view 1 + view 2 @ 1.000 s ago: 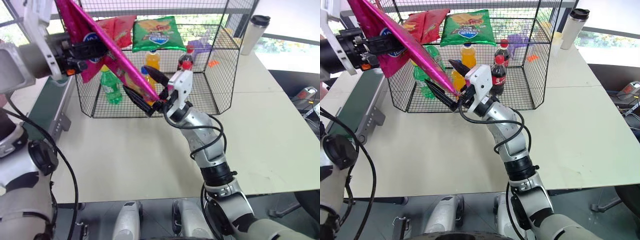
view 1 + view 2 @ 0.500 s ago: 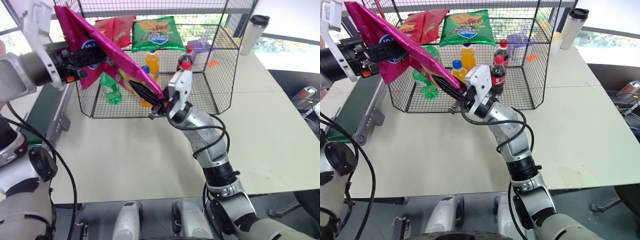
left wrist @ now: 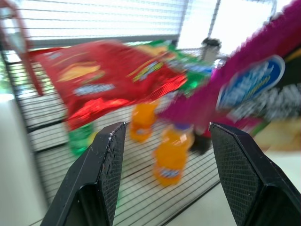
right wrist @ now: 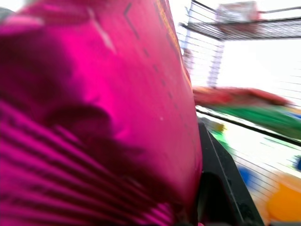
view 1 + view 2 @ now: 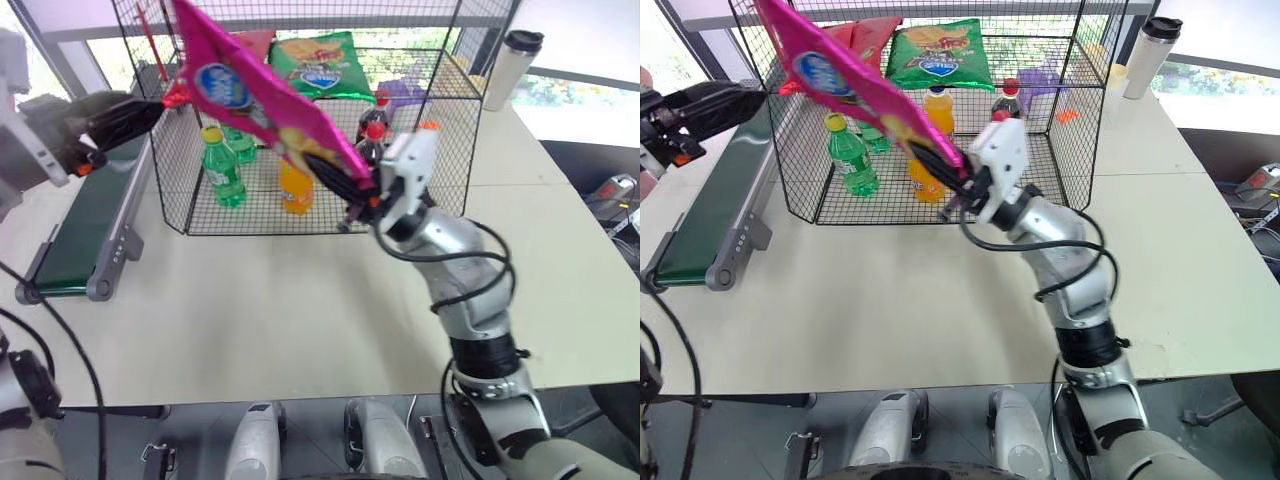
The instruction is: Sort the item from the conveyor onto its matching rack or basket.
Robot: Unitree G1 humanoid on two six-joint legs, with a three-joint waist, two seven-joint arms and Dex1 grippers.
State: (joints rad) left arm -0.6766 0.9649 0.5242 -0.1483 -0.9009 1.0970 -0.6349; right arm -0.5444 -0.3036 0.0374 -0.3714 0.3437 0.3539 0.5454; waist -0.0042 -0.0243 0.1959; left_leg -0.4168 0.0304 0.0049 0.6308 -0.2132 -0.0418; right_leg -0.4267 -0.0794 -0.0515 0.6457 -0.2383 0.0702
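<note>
Wire rack (image 5: 440,130) holding chip bags, bottles; right claw (image 5: 345,185) clamping pink bag (image 5: 262,100) before it — left claw (image 5: 135,110) gaping empty over conveyor (image 5: 85,225).

Bright daylight from windows behind the rack (image 5: 440,130), blown out white at the table's (image 5: 300,310) far edge. Soft shadows only. Both wrist views motion-blurred; pink bag (image 4: 94,117) close up, out of focus, glossy glare.

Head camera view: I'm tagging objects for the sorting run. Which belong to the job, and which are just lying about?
Job: magenta snack bag, right hand gripping it, left hand open, conveyor, black wire rack.

Lying about: travel mug, green soda bottle, orange soda bottle.
</note>
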